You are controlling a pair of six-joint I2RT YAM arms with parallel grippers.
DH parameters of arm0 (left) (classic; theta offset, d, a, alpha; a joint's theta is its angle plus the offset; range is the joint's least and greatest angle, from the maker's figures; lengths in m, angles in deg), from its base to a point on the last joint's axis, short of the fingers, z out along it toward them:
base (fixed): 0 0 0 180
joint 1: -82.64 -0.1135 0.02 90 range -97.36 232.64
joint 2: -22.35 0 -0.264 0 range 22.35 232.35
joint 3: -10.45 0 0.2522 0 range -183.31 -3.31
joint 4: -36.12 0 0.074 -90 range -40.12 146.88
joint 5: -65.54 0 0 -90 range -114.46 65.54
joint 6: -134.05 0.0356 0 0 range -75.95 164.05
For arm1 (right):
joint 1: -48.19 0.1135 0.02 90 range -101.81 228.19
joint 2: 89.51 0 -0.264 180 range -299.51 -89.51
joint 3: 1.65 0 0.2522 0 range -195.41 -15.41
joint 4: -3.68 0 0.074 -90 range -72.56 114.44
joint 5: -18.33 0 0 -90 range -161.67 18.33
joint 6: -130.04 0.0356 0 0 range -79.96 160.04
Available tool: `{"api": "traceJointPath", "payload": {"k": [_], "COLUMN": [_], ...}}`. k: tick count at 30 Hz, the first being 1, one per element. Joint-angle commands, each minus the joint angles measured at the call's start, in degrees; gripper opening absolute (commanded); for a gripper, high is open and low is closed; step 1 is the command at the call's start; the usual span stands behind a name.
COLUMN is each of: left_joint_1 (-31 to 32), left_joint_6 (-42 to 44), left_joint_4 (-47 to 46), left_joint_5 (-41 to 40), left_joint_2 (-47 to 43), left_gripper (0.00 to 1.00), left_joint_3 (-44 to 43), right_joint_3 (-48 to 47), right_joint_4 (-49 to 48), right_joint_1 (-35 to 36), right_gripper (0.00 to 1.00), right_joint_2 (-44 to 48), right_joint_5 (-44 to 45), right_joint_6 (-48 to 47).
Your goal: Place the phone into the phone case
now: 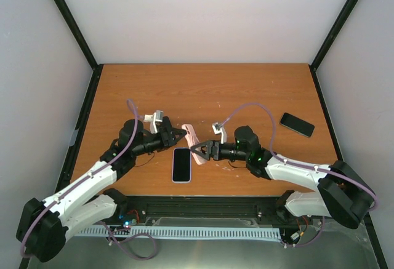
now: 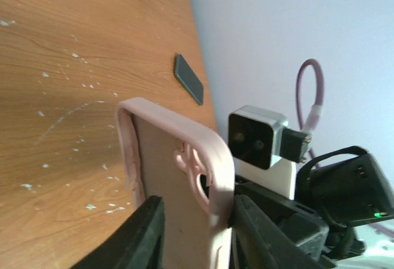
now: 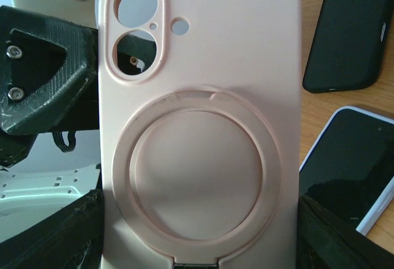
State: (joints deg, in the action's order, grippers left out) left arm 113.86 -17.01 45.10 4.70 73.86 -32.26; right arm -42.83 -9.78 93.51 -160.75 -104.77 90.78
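Note:
The pink phone case (image 1: 191,135) is held on edge above the table between both arms. My left gripper (image 1: 183,135) is closing on one end of it; the left wrist view shows the case (image 2: 178,176) between the two black fingers of that gripper (image 2: 203,238). My right gripper (image 1: 198,152) is shut across the case's width; the right wrist view shows its back (image 3: 200,115), with a ring stand and camera cutouts, filling that gripper (image 3: 200,238). The phone (image 1: 181,164), with a dark screen and pale rim, lies flat just below; it also shows in the right wrist view (image 3: 351,164).
A second dark phone (image 1: 297,124) lies near the table's right edge, also seen in the left wrist view (image 2: 188,78). A dark phone-shaped object (image 3: 348,32) lies beyond the phone in the right wrist view. Purple cables loop over both arms.

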Motion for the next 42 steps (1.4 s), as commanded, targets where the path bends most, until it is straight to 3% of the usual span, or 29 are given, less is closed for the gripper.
{"api": "traceJointPath", "payload": {"k": [1, 11, 16, 20, 30, 38, 42], "left_joint_1": [-0.2, -0.2, -0.2, -0.3, 0.1, 2.9, 4.3], "left_joint_6": [-1.4, -2.7, -2.4, -1.5, 1.1, 3.1, 4.0], "left_joint_4": [-7.0, -11.9, -10.1, -8.1, -3.3, -3.1, -2.3], "left_joint_5": [3.3, 6.9, 5.6, 5.1, 3.9, 3.7, 3.5], "left_joint_2": [0.9, 3.2, 4.8, 8.1, 23.4, 36.4, 41.2], "left_gripper": [0.27, 0.0, 0.0, 0.0, 0.0, 0.01, 0.07], "left_joint_3": [1.1, 2.0, 1.3, 0.1, -7.2, -15.2, -18.7], "right_joint_3": [1.2, 1.6, 2.2, 2.7, 2.4, 2.2, 1.3], "right_joint_4": [-5.1, -4.6, -1.1, 7.2, 29.4, 37.6, 40.5], "right_joint_1": [0.4, 0.4, 0.4, 0.4, 0.3, 0.3, 0.2], "right_gripper": [0.68, 0.69, 0.85, 1.0, 1.0, 1.0, 1.0], "right_joint_2": [0.2, 0.1, 1.2, 5.7, 21.3, 27.9, 29.0], "right_joint_5": [-1.6, -1.0, 1.5, 6.5, 23.8, 29.9, 31.9], "right_joint_6": [1.7, 1.7, 1.5, 0.4, -3.2, -4.6, -4.7]}}
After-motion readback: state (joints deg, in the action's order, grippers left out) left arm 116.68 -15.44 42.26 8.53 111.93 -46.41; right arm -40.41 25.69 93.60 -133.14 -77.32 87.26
